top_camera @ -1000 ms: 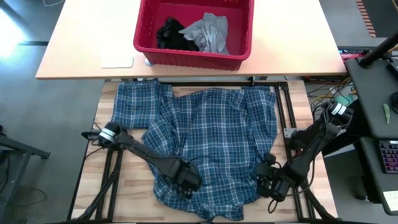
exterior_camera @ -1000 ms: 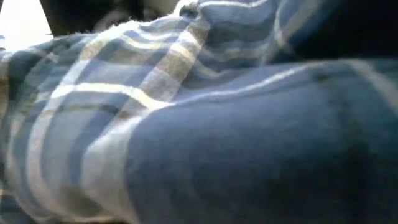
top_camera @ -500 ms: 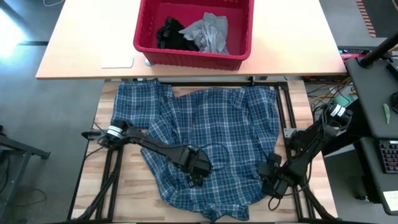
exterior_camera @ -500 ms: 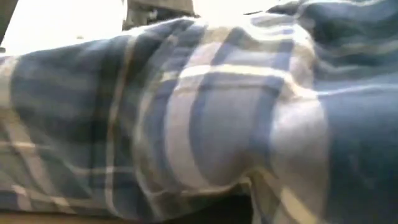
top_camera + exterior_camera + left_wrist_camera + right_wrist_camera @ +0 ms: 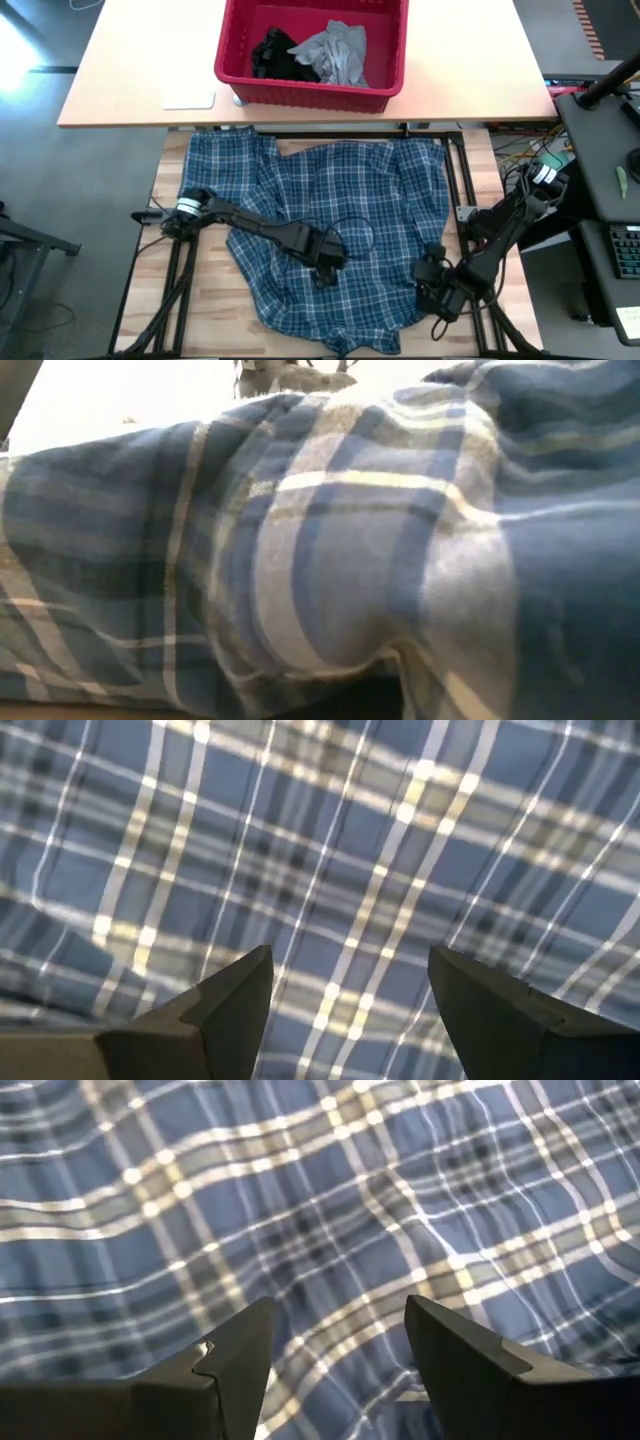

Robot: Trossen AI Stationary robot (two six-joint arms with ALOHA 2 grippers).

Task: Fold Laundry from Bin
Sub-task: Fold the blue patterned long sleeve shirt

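Your shirt (image 5: 340, 215) lies spread, unfolded; both end effectors, left (image 5: 328, 262) and right (image 5: 432, 290), gape empty; bin (image 5: 310, 92) holds more.

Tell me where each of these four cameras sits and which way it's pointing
High view: overhead, straight down; plaid shirt, red bin, both arms, left gripper, right gripper.
Low view: table height, filled by the shirt; no arm.
Left wrist view: looks past open fingers onto plaid.
Right wrist view: past open fingers onto plaid.
Shared: all four show the shirt.
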